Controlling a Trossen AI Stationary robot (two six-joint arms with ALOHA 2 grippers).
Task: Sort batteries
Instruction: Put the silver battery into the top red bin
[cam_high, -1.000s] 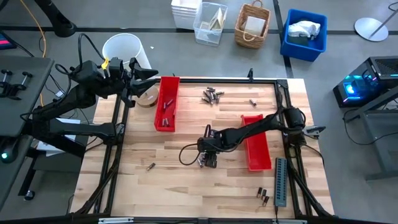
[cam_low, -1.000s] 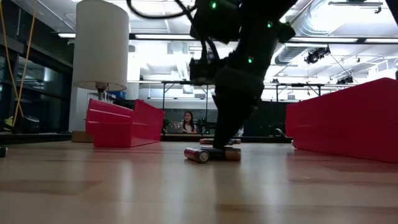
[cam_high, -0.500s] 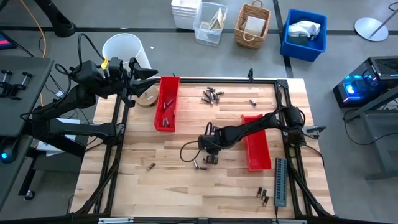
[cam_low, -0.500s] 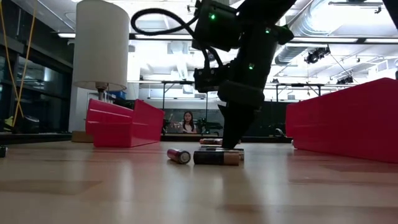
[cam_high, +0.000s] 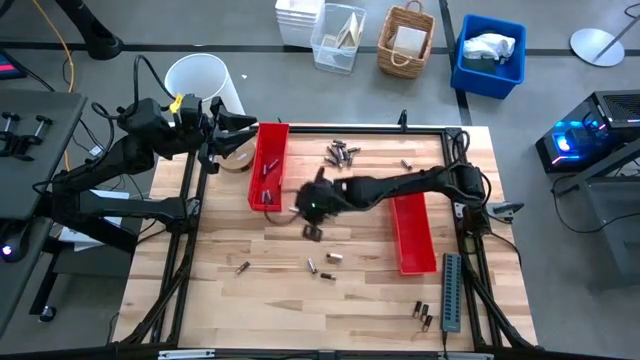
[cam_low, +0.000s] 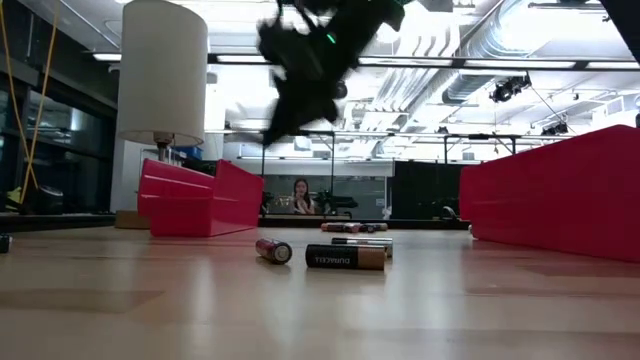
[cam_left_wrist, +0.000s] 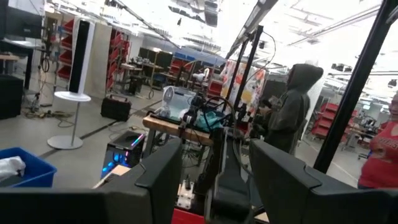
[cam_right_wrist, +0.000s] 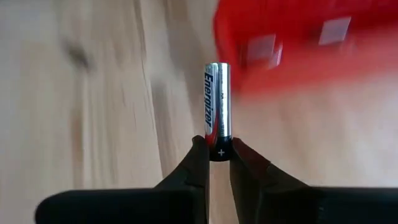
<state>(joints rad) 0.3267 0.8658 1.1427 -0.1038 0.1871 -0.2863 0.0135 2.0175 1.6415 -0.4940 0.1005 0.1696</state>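
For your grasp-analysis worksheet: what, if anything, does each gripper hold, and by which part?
The right gripper pinches a battery by its plus-marked end, above the table. The left gripper is open and holds nothing.

Bright, even light falls from overhead fixtures, and the wooden desk (cam_high: 250, 300) throws only soft, short shadows under the arms. From desk height the ceiling lights (cam_low: 420, 75) and the far windows blow out to white, so the right arm (cam_low: 305, 50) reads as a dark, smeared silhouette, blurred by motion. The two batteries (cam_low: 345, 257) lying near stay sharp, with a faint sheen on the wood beneath them. In the right wrist view the held battery (cam_right_wrist: 216, 106) is crisp, while the red tray (cam_right_wrist: 298, 37) behind it streaks into blur. The room past the left arm looks hazy and pale.
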